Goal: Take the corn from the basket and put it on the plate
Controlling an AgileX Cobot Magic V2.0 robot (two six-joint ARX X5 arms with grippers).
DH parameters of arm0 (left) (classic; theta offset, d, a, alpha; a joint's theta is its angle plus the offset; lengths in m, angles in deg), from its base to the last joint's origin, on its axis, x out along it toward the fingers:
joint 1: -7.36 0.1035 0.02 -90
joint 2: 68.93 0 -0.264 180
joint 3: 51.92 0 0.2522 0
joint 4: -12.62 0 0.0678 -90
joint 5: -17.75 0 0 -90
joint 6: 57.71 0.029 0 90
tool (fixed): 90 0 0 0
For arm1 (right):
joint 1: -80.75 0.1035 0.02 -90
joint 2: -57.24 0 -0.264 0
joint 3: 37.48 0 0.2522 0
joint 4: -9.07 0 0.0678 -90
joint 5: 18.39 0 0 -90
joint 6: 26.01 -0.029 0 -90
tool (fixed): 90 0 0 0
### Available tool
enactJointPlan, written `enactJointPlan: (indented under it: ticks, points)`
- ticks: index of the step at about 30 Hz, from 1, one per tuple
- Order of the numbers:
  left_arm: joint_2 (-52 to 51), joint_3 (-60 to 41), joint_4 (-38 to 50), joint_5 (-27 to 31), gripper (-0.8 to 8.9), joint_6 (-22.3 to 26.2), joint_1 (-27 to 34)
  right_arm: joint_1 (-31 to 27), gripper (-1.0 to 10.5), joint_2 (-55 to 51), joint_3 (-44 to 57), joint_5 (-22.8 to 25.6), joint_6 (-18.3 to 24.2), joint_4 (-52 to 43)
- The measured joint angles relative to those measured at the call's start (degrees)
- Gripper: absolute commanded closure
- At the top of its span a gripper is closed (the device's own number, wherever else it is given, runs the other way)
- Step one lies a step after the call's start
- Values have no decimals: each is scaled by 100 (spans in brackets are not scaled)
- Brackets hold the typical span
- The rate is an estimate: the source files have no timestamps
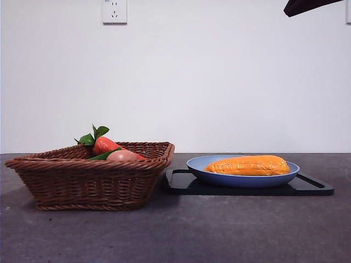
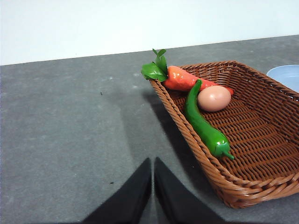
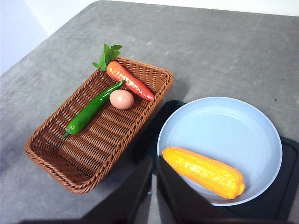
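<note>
Lying on the plate (image 3: 261,135) beside the basket (image 3: 51,154): the corn (image 3: 203,171), job looking done. Hanging above, pressed together, holding nothing: right gripper (image 3: 154,186), left gripper (image 2: 153,186).

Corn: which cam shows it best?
Right wrist view. It looks down on the whole corn lying inside the plate, clear of both grippers. Front view shows the cob side-on only, its lower edge hidden behind the plate rim. Left wrist view misses it, catching just a sliver of plate.
</note>
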Motion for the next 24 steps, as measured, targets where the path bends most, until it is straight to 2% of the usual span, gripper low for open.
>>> enactJointPlan:
  ticks: [22, 24]
  points:
    - [2, 0, 2, 0, 806, 0, 0, 0, 942, 0, 0, 9, 26, 0]
    - [0, 0, 2, 0, 806, 0, 0, -2, 942, 0, 0, 136, 101, -4]
